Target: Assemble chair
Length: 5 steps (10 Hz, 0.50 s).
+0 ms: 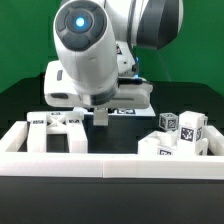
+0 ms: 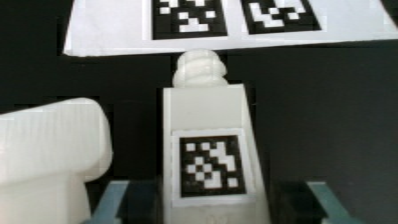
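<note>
White plastic chair leg [image 2: 210,120] lies lengthwise between the two fingers [image 2: 128,200] of the claw [image 2: 222,200]. Its tag [image 2: 210,165] faces up towards the wrist camera. One dark finger stands at each long side of the leg. A thin dark strip shows on either side, so I cannot tell whether the pads press the leg or only straddle it. Nor can I tell whether the leg is lifted off the table. Its ribbed, knob-like end [image 2: 199,68] points away from the claw. That end stops just short of the marker board [image 2: 107,30], whose near edge runs crosswise just beyond the tip.

Just beside the leg, outside one finger, sits a second rounded white chair part [image 2: 54,150], close to the leg but apart from it.

In the exterior view the claw [image 1: 100,116] hangs at a slant under the bulky white arm [image 1: 90,50], low over the black table [image 1: 20,100]. A cluster of chair parts [image 1: 55,128] lies near the claw towards the exterior view's left. Tagged chair blocks [image 1: 178,130] lie farther from it towards the exterior view's right. The border rail [image 1: 110,160] runs in front of the claw, on the camera's side.
</note>
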{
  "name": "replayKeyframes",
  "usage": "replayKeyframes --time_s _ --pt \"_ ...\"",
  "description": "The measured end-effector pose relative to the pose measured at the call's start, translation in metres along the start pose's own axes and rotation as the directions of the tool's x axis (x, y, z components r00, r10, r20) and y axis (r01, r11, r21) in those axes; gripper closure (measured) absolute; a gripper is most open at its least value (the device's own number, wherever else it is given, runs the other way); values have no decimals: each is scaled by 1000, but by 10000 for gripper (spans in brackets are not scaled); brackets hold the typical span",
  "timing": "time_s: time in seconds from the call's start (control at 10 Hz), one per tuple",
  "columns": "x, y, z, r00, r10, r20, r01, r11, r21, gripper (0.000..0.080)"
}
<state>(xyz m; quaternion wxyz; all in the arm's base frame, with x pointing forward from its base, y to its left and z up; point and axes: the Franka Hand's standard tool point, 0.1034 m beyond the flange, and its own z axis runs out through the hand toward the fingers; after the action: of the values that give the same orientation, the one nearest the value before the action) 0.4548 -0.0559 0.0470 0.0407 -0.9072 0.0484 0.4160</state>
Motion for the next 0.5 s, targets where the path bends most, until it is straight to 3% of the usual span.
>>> replayKeyframes --time_s 0.3,0.5 --pt "-25 -12 -54 999 6 -52 -5 1000 21 512" --pt "-23 -10 -61 995 7 -99 -5 1000 22 512"
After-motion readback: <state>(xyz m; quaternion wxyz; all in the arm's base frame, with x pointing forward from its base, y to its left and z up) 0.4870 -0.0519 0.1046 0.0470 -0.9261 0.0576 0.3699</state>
